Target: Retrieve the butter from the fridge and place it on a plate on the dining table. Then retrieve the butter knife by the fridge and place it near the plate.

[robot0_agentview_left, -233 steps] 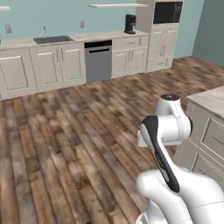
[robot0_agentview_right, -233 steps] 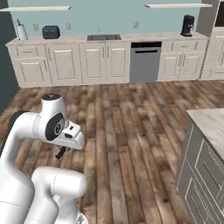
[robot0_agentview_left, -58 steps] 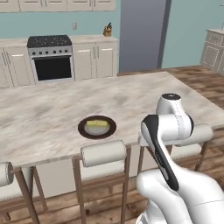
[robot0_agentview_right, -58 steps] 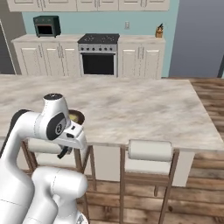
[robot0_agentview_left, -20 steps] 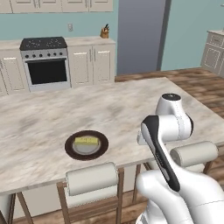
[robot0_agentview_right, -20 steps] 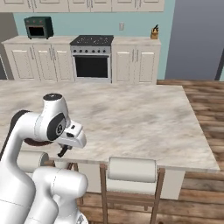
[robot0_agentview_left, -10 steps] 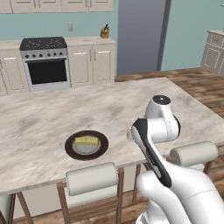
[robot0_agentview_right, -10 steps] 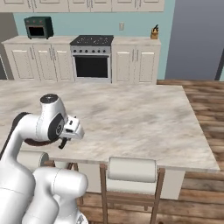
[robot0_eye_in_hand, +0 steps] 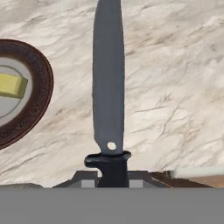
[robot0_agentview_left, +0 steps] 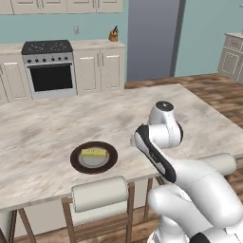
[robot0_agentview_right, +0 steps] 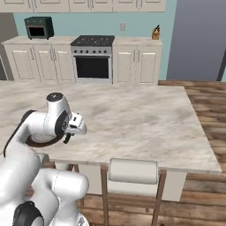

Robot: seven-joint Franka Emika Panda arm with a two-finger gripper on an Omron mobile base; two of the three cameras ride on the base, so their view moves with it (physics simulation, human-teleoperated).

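Since half a second ago the arm has leaned further forward over the dining table (robot0_agentview_left: 42, 137), while the base views are otherwise unchanged; the plate and butter lie where they were.

Left base view: the plate (robot0_agentview_left: 94, 157) sits on the near part of the table, left of the arm. The butter (robot0_agentview_left: 93, 153) lies on the plate's grey centre. The arm's white upper joints rise just right of the plate, over the near table edge. A chair back (robot0_agentview_left: 100, 193) stands at the near edge, below the plate. At the far wall are a stove (robot0_agentview_left: 50, 69), cream cabinets, a knife block (robot0_agentview_left: 114, 35) on the counter, and the fridge (robot0_agentview_left: 153, 38).

Right base view: the arm reaches over the near left part of the table. The hand's white body points right, with a dark part hanging under it; whether the jaws are together cannot be told from this side. A dark arc of the plate's rim shows just under the arm.

Hand view: the gripper (robot0_eye_in_hand: 112, 173) is clamped on the dark handle of the butter knife (robot0_eye_in_hand: 108, 83). The blade extends straight away from the hand, above the marbled table top. The plate lies to the left of the blade, near it but apart, with the butter on it.
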